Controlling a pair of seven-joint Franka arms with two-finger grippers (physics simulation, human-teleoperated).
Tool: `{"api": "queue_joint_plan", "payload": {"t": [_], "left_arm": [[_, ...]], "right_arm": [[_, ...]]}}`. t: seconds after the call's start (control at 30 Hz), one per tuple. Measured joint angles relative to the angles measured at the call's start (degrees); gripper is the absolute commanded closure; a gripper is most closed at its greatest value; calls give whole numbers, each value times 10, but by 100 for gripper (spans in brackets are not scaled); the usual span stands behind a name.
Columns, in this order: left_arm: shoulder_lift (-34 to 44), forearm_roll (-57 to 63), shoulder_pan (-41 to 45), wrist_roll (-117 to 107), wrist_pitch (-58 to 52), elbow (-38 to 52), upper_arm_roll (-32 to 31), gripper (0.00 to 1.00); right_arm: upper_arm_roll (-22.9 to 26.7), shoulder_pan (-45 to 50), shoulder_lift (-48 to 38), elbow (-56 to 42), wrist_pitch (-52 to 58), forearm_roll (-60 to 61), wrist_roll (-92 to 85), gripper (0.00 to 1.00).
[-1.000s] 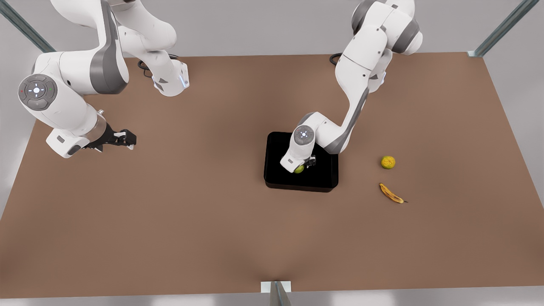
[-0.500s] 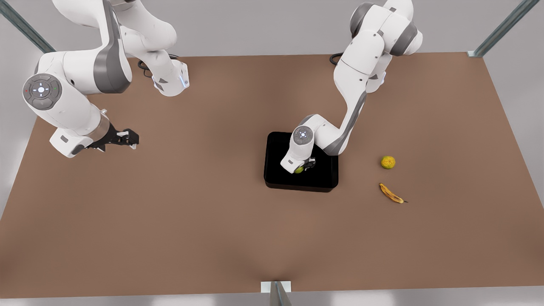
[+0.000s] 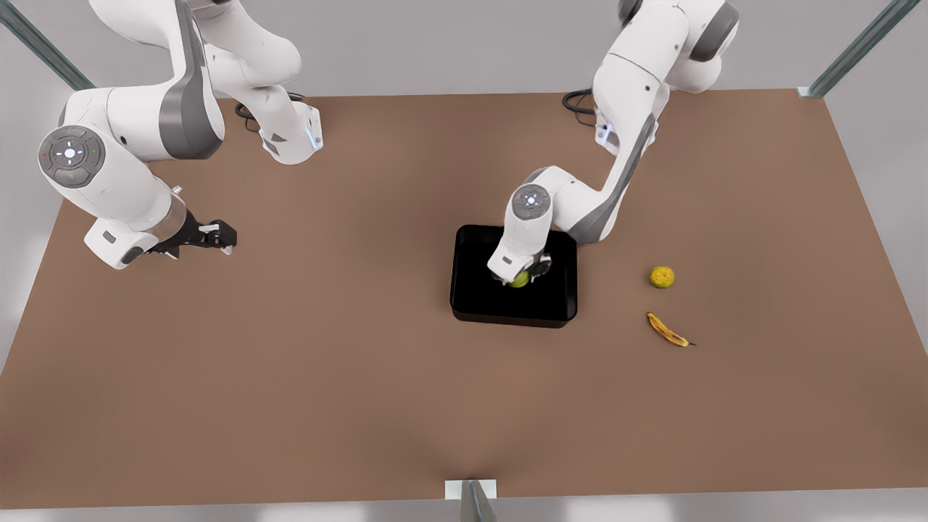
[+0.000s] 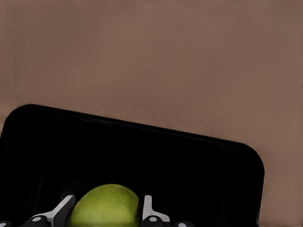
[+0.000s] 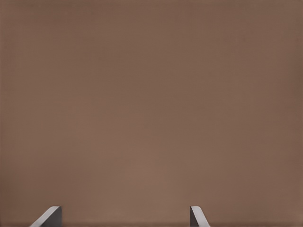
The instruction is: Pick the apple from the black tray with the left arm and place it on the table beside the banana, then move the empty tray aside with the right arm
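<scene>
Pale grey walls (image 3: 449, 43) (plain), metal frame struts (image 3: 855, 47) at corners, soft even light.

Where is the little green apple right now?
The apple sits between the left gripper's fingers over the black tray, mid-table in the front view, with the banana off toward the front view's right.

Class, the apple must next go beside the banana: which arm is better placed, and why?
Left. The left gripper is shut on the apple over the tray, near the banana. The right gripper waits open, far off.
</scene>
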State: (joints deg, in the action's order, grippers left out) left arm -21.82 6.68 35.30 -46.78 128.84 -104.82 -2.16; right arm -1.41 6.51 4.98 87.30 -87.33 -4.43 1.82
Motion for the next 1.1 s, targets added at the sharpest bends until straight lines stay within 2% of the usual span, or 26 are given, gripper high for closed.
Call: {"api": "queue_joint_plan", "payload": {"t": [0.1, 0.23, 0.33, 0.43, 0.5, 0.7, 0.8, 0.87, 0.9, 1.0, 1.1], "left_arm": [[53, -6, -39, 19, -66, 5, 2, 32], [99, -16, -186, 91, -145, 5, 4, 33], [80, -16, -278, 160, -175, 14, 5, 33], [31, -13, -333, 230, -184, 29, 5, 33], [6, -4, -352, 272, -181, 31, 5, 33], [-44, 22, -386, 382, -148, 24, 6, 33], [-74, 28, -397, 424, -121, 23, 7, 33], [-88, 30, -400, 448, -103, 23, 7, 33], [-89, 30, -401, 460, -96, 23, 7, 3], [-81, 29, -402, 491, -83, 22, 10, 0], [-35, 15, -403, 516, -80, 21, 12, 0]], "right_arm": [[0, 0, 0, 0, 0, 0, 0, 0], [0, 0, 0, 0, 0, 0, 0, 0], [0, 0, 0, 0, 0, 0, 0, 0], [0, 10, 0, -1, 0, 1, 0, 0], [1, 60, 0, -2, 0, 6, 0, 0], [-3, 310, -1, -15, 1, 41, 47, 0], [-15, 347, 0, -42, 19, 47, 86, 0], [-14, 334, 8, -46, 31, 48, 112, 0], [-14, 311, 14, -44, 36, 49, 124, 0], [-11, 220, 54, -35, 46, 62, 164, 0], [-12, 223, 92, -35, 43, 99, 218, 0]]}}
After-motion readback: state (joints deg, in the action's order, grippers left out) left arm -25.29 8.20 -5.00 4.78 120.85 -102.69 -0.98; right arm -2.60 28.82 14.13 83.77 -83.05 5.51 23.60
